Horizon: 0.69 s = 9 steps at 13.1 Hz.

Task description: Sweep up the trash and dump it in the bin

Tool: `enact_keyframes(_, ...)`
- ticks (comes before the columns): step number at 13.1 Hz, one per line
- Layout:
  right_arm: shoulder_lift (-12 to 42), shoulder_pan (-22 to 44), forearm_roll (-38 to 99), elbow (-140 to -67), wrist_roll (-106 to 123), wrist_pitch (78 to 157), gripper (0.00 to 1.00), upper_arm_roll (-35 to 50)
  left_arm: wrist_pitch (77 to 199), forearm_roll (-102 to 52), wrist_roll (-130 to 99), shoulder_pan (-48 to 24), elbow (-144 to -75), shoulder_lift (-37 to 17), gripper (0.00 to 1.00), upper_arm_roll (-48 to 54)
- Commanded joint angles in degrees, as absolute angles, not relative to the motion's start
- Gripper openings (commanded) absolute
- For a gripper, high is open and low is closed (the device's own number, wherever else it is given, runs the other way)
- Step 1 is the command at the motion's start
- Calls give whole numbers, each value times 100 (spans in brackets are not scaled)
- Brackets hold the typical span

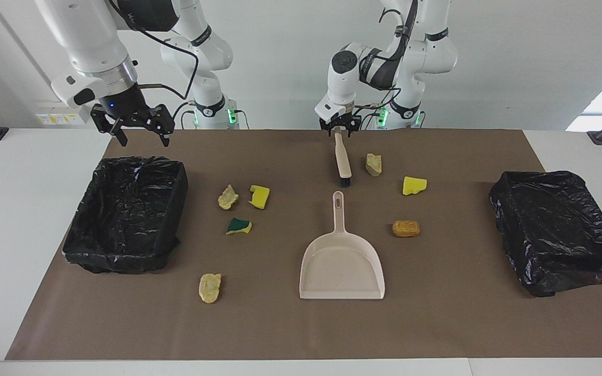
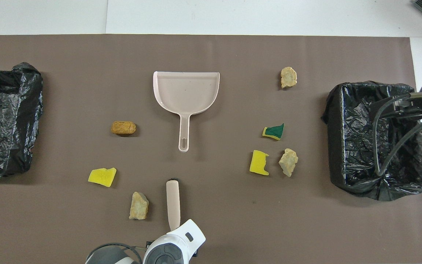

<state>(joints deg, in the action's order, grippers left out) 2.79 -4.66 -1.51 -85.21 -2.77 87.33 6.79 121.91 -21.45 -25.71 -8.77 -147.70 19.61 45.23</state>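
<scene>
Your left gripper sat at the brush handle's end by the mat's robot-side edge, jaws narrowed around it; I could not tell whether they gripped. Your right gripper hung with jaws spread high over the open bin's inside. The trash lay scattered mid-mat on both sides of the dustpan.
</scene>
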Motion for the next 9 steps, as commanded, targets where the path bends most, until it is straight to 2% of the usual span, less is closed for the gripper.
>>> enact_keyframes(1,272,-483,-176,-8473,-422,8701,100,721,12287,-2250,-2128,-853,-14766,1899,0,4465)
enact_keyframes(4,281,-475,-220,-8473,-422,8710,100,729,12138,-2241,-1987,-678,-14415,1836,0,4438)
enact_keyframes(6,334,-475,-229,-8429,-404,8640,100,738,11473,-2171,-1733,-624,-14082,1907,0,4151)
enact_keyframes(9,465,-466,-255,-8394,-404,8640,100,756,10392,-2162,-366,-685,-14053,2424,0,3316)
